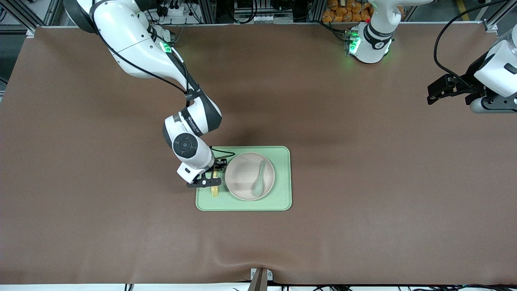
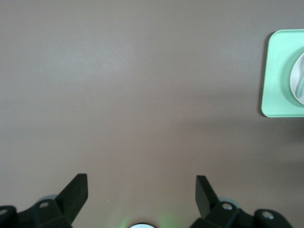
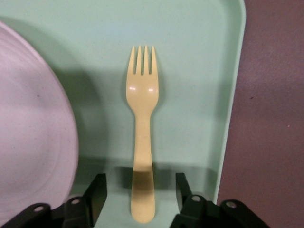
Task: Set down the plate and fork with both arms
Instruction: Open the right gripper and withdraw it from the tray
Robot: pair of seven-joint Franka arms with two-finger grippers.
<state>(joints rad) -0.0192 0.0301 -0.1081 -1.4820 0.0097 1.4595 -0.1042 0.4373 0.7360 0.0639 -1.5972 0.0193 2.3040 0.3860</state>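
Brown table carries one tray (image 1: 282, 202), one plate (image 1: 242, 178), one spoon (image 1: 259, 181), one fork (image 3: 142, 123) between the parted right pincer (image 3: 140, 199); left pincer (image 2: 141, 192) wide.

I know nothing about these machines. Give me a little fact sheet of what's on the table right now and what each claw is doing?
tray: light-green tray on the brown table
plate: plate on the tray
spoon: grey-green spoon lying in the plate
fork: fork flat on the tray beside the plate, toward the right arm's end
right gripper: right gripper low over the fork's handle, fingers apart on either side, not pinching it
left gripper: left gripper open, waiting over bare table at the left arm's end
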